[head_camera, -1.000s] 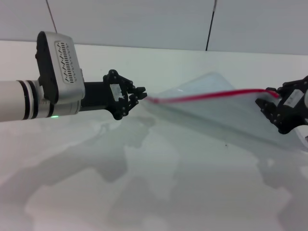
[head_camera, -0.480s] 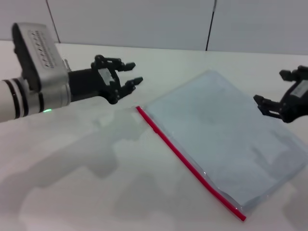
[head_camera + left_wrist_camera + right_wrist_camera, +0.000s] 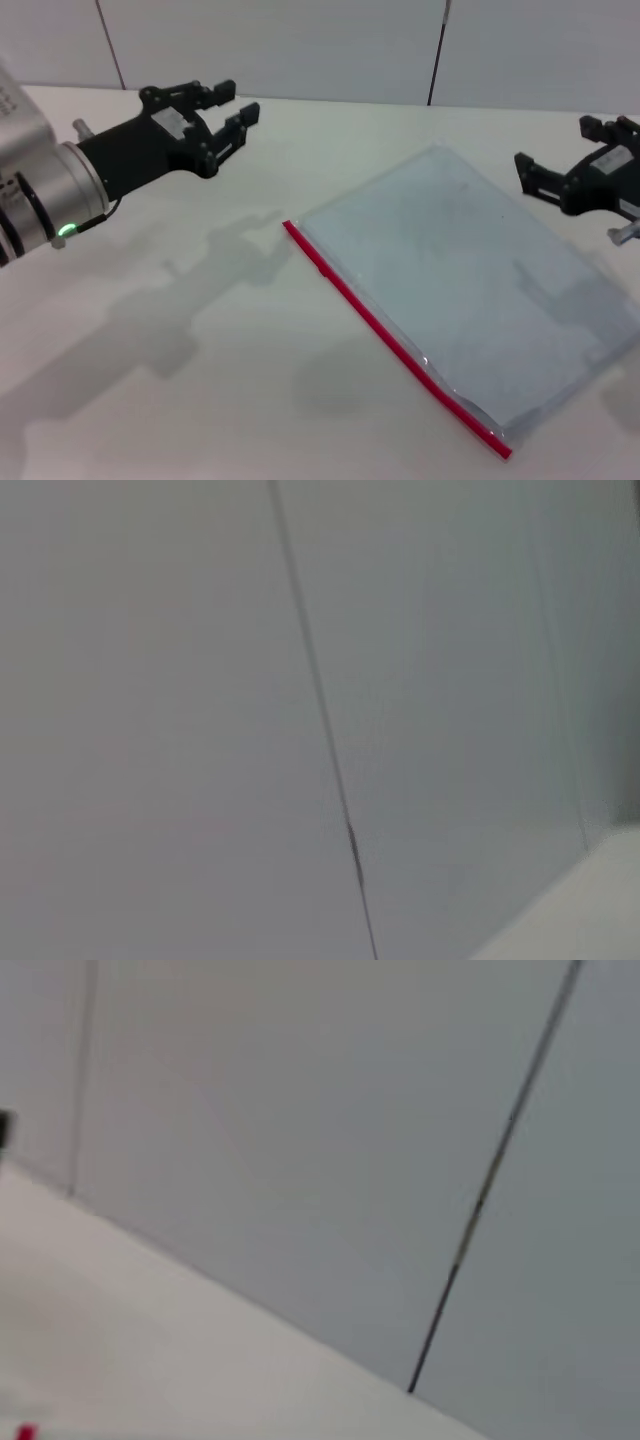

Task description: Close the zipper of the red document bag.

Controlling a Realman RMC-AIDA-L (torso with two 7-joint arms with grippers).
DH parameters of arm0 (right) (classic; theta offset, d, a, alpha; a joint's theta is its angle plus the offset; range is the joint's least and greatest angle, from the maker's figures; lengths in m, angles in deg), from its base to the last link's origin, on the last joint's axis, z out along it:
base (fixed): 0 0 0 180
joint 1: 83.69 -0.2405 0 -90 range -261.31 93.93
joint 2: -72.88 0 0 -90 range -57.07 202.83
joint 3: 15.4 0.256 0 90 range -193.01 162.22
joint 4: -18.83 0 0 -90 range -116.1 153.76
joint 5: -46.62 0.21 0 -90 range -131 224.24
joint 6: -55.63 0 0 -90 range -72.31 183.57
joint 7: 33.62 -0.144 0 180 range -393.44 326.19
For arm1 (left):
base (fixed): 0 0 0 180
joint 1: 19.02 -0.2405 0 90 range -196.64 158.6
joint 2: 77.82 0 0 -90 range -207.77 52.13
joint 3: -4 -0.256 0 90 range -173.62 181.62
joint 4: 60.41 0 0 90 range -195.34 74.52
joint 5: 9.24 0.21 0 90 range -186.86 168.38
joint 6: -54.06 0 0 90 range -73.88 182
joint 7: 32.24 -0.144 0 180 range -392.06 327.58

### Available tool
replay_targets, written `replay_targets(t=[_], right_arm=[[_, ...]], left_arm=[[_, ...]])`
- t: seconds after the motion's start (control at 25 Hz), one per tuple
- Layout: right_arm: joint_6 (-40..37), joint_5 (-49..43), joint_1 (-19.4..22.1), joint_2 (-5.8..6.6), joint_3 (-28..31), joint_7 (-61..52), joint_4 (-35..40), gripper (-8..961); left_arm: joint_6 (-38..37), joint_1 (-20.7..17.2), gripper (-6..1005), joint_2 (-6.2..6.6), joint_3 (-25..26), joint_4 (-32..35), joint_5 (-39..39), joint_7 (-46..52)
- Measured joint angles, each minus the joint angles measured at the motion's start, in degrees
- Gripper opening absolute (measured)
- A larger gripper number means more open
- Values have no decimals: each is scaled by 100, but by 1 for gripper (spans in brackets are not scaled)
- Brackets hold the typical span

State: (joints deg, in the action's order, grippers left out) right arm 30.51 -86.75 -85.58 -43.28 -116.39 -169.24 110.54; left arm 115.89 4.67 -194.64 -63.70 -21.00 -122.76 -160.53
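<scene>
Red document bag (image 3: 470, 310) lies flat on the white table (image 3: 200, 400), angled, toward the right side and running down to the near edge. The zipper (image 3: 390, 335) is the long edge facing table centre, a straight red strip from mid-table down to the near right. Strip looks flat and unbroken along its whole length, so my read is it's closed or close to it; the slider is too small to pick out, can't confirm its position. Left claw (image 3: 215, 115) hangs above the far left part of the table, well apart from the bag, fingers spread, holding nothing. Right claw (image 3: 560, 170) sits over the far right, just beyond the bag's far right edge, also spread and empty, not touching the plastic as far as I can tell. Both arms clear of the bag reads like a release posture: nothing is pinning the pouch, so it rests under its own weight with the zipper side exposed and reachable from the middle. Both wrist views show only wall panels and a sliver of table; the right wrist view catches a red speck at its edge, too small to say what. If any gap remains, one claw needs to pin an end while the other runs the slider, since thin plastic will slide on this smooth top.
</scene>
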Motion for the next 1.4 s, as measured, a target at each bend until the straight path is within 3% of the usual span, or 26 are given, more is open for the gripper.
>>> replay_targets(t=[0.28, 0.56, 0.76, 1.12, 1.4], right_arm=[[1626, 1103, -470, 11, -178, 303, -1481, 829], [2613, 1612, -606, 14, -269, 243, -2129, 825], [3661, 1858, -774, 14, -692, -146, -2629, 825], [4358, 1847, -1219, 14, -1067, -888, -3479, 825], [4454, 1874, -1344, 8, -1124, -949, -3581, 825]], left_arm=[[243, -503, 376, -1, -253, -60, -1337, -228], [204, -698, 373, -10, -243, -134, -1508, -449], [190, -645, 371, -9, -249, -327, -1671, -677], [132, -453, 368, -13, -230, -573, -1737, -848], [127, -351, 368, 4, -245, -680, -1743, -876]])
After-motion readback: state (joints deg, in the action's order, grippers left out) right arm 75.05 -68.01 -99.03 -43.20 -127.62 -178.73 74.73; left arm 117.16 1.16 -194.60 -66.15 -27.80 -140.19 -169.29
